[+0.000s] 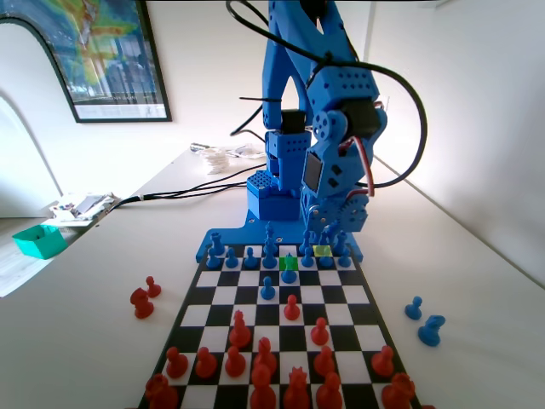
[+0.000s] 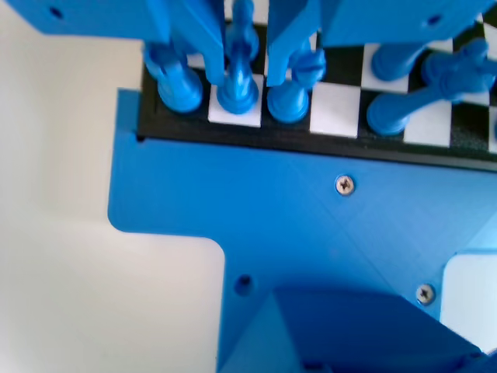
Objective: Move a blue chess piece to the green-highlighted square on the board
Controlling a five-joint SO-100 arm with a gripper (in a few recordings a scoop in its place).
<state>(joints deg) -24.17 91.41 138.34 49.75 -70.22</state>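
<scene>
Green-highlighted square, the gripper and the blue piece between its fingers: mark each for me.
green-highlighted square (image 1: 289, 262), fixed view, its green surface behind a blue piece.
gripper (image 2: 245, 58), wrist view, midway between the fingers.
blue piece (image 2: 237, 93), wrist view, its base on a white square.

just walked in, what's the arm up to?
The gripper is down over the blue back rows at the arm's end of the board, jaws straddling a blue piece on a white square; I can't tell whether they've closed on it. In the fixed view, the green square nearby has a blue pawn standing at it.
</scene>
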